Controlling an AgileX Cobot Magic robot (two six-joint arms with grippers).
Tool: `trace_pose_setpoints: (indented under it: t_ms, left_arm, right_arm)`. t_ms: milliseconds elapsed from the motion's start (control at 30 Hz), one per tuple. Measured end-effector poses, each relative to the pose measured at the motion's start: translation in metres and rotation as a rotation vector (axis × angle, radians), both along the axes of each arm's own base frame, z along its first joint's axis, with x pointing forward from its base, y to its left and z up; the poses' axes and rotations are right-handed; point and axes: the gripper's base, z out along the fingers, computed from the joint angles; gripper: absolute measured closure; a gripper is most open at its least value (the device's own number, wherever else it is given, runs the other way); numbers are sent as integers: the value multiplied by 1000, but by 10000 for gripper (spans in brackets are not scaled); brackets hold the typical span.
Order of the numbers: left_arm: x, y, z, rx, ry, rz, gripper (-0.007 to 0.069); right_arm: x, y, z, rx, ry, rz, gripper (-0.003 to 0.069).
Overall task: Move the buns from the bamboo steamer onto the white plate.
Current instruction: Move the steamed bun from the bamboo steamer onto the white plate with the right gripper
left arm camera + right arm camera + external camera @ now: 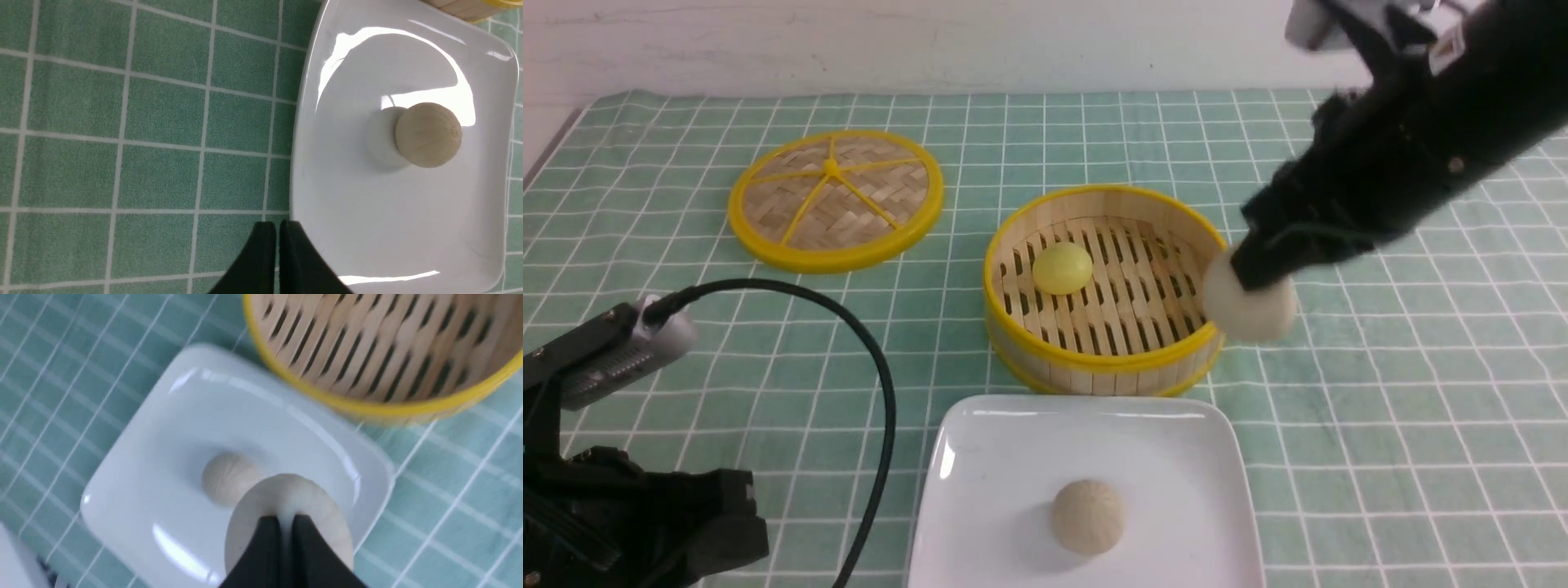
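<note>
Nearest, the left gripper (278, 225) is hanging with fingers together at the edge of the white rounded-square plate (1176, 441) bearing a beige round bun (1088, 516), while the right gripper (286, 521) is clamping a cream-white bun (1254, 316) by the light-wood bamboo steamer (1094, 361) holding a pale yellow bun (1062, 268).

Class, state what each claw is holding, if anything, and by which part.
The right claw pinches the white bun by its top. The left claw is shut and holds nothing.
</note>
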Motion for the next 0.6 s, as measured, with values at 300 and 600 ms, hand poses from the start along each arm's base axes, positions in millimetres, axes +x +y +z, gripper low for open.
trace_pose_setpoints:
  t_ms: [300,600]
  left_arm:
    - [1,0,0,2,-9,6,570]
    - [1,1,0,-3,-5,16,562]
  right_arm:
    - [-25,33,-121,-74,90,2,589]
    - [-15,45,-152,-83,67,-37,323]
